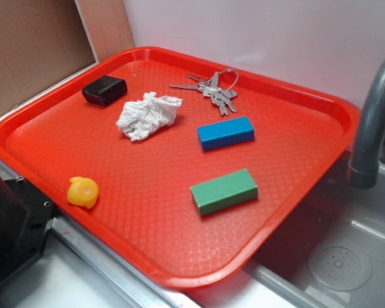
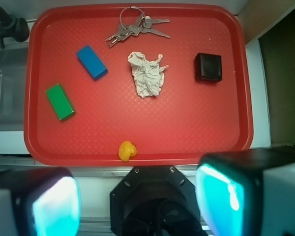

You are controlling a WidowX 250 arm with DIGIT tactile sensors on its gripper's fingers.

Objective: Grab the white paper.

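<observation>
A crumpled wad of white tissue-like paper (image 2: 147, 73) lies loose on a textured red plastic tray (image 2: 137, 132), far ahead of the jaws and almost straight in line with them, slightly toward the tray's far rim. In the wrist view the gripper (image 2: 137, 201) is high above and pulled back off the tray's near edge, its two pale finger pads (image 2: 56, 206) blurred at the bottom corners and spread wide apart, with nothing between them. That height and spread suit an approach not yet begun. Around the paper there is bare tray on every side: a ring of silver metal keys (image 2: 135, 27) lies beyond it near the far rim, a small black box (image 2: 208, 67) sits to its right, a blue rectangular block (image 2: 92, 62) to its left, and a green rectangular block (image 2: 59, 102) further left and nearer the jaws. A small yellow rubber duck (image 2: 127, 150) rests just inside the near rim, closest to the jaws and a little left of the straight path. None touches the paper. The tray's raised rim probably keeps things from sliding off. Beyond the tray's left edge a sink basin (image 1: 346, 256) and grey tap (image 1: 372, 128) limit room there.
</observation>
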